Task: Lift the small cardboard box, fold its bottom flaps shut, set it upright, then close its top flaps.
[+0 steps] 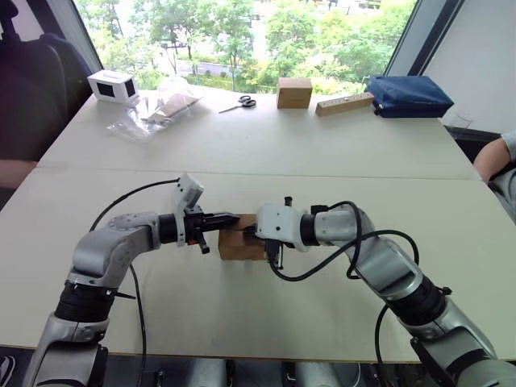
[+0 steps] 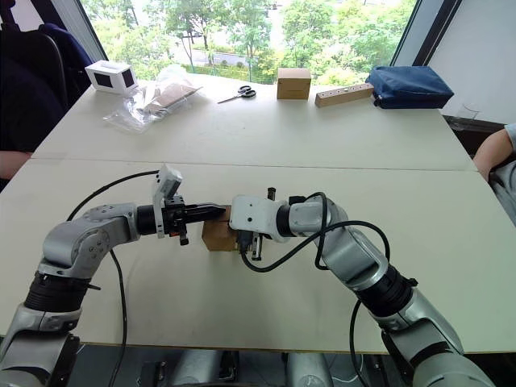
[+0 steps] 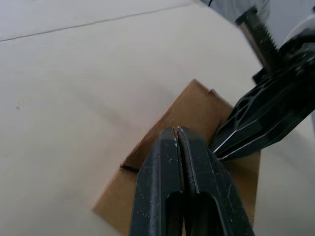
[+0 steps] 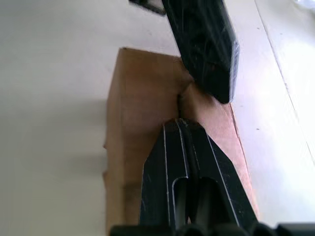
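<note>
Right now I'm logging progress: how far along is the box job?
Late stage, it seems. The small cardboard box sits on the table. In hand: the left gripper and the right gripper, both shut, press down on its top flaps. Left: flattening the flaps fully; a seam between them remains visible.

My own two pincers cover much of the small cardboard box (image 1: 239, 246); I cannot tell how its top flaps lie beneath them.
</note>
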Robot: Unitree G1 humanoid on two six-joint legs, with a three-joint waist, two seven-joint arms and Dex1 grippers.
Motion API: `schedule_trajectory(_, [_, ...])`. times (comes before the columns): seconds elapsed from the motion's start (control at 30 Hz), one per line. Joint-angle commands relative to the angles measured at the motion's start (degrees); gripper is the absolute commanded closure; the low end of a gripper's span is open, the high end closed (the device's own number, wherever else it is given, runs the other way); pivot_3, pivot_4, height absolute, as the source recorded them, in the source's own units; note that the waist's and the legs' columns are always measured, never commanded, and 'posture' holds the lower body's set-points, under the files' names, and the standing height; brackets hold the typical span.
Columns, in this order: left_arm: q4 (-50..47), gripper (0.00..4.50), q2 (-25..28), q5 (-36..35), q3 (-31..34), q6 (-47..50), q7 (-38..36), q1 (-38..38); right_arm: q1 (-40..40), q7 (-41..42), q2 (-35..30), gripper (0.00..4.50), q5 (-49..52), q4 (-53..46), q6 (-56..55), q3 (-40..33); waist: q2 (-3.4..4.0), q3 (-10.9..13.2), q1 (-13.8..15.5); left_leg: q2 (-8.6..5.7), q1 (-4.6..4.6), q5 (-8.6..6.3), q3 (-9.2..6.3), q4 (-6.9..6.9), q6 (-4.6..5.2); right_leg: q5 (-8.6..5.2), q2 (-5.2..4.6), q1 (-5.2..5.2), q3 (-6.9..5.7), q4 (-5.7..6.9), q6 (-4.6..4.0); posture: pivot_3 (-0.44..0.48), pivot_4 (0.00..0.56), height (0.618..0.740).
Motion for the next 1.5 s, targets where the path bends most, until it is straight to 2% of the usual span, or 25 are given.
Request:
schedule_trajectory(0.03, [1.18,4.43,0.92,3.99,-3.34,-2.79,-1.41,0.17,0.43,0.34,-0.66,4.5,1.87,-2.55,1.28,-2.3,0.0,0.0,0.01,0.0,0.0,0.0,0.0,0.0,0.0,0.0,0.0,0.01,0.0,0.0,0.0,0.0,0.15,0.74])
schedule_trajectory(0.17, [2.04,4.43,0.46,4.56,-3.39,-4.27,-2.37,0.01,1.16,-0.07,-0.38,4.5,5.39,-4.0,3.74,-6.13,0.01,-0.01,0.01,0.0,0.04,-0.01,0.0,0.0,0.02,0.0,0.0,0.03,0.0,0.0,0.0,0.0,0.15,0.74])
schedule_trajectory(0.33, [0.81,4.43,-2.07,-1.97,2.14,0.39,-1.09,-1.96,1.05,-2.22,0.21,4.5,7.82,-3.36,4.96,-10.11,0.0,0.0,-0.01,0.02,0.03,-0.01,-0.01,0.0,0.02,0.0,0.0,0.03,0.0,0.01,0.0,0.0,0.15,0.74])
schedule_trajectory(0.5, [-3.25,4.43,-3.77,-4.86,3.8,3.8,1.67,-2.59,0.9,-4.26,0.85,4.5,7.76,-1.07,2.07,-10.59,-0.01,0.0,-0.05,0.02,0.0,-0.02,-0.02,0.0,0.03,0.0,0.0,0.01,0.0,0.0,0.01,0.0,0.15,0.74])
schedule_trajectory(0.63, [-4.09,4.43,-3.66,-3.88,3.01,3.49,2.83,-2.45,0.34,-5.37,1.17,4.5,6.72,0.58,0.34,-9.24,0.0,0.0,-0.08,0.02,0.01,-0.01,-0.01,0.0,0.02,0.0,0.0,0.01,0.0,0.0,0.01,0.0,0.15,0.74])
schedule_trajectory(0.87, [-5.23,4.43,-1.29,2.6,-1.47,-0.06,3.76,-0.85,1.41,-5.52,0.64,4.5,5.33,1.51,-1.35,-6.6,0.0,0.01,-0.08,0.01,0.0,-0.01,-0.01,-0.01,0.02,0.0,0.01,0.0,0.0,0.0,0.0,0.0,0.15,0.74])
schedule_trajectory(1.13, [-5.6,4.43,-0.03,5.09,-3.46,-1.7,2.73,0.46,2.66,-5.91,0.94,4.5,4.49,2.62,-2.48,-5.03,0.0,0.0,-0.02,0.02,0.01,-0.01,-0.01,0.0,0.02,0.0,0.0,0.01,0.01,-0.01,0.0,0.0,0.15,0.74])
schedule_trajectory(1.43, [-5.52,4.43,-0.16,6.67,-3.02,-3.45,2.68,-0.05,2.87,-5.87,0.98,4.5,3.45,4.77,-3.32,-4.15,0.0,0.0,-0.04,0.02,0.02,-0.01,0.0,-0.01,0.03,0.0,0.01,0.01,0.01,0.0,0.0,0.0,0.15,0.74])
schedule_trajectory(1.5, [-6.23,4.43,-1.08,5.43,-1.05,-3.06,3.98,-0.25,3.07,-5.98,1.07,4.5,4.06,4.73,-3.4,-5.09,0.0,0.0,-0.04,0.02,0.02,-0.01,-0.01,0.0,0.02,0.0,0.01,0.01,0.01,0.0,0.0,0.0,0.15,0.74])
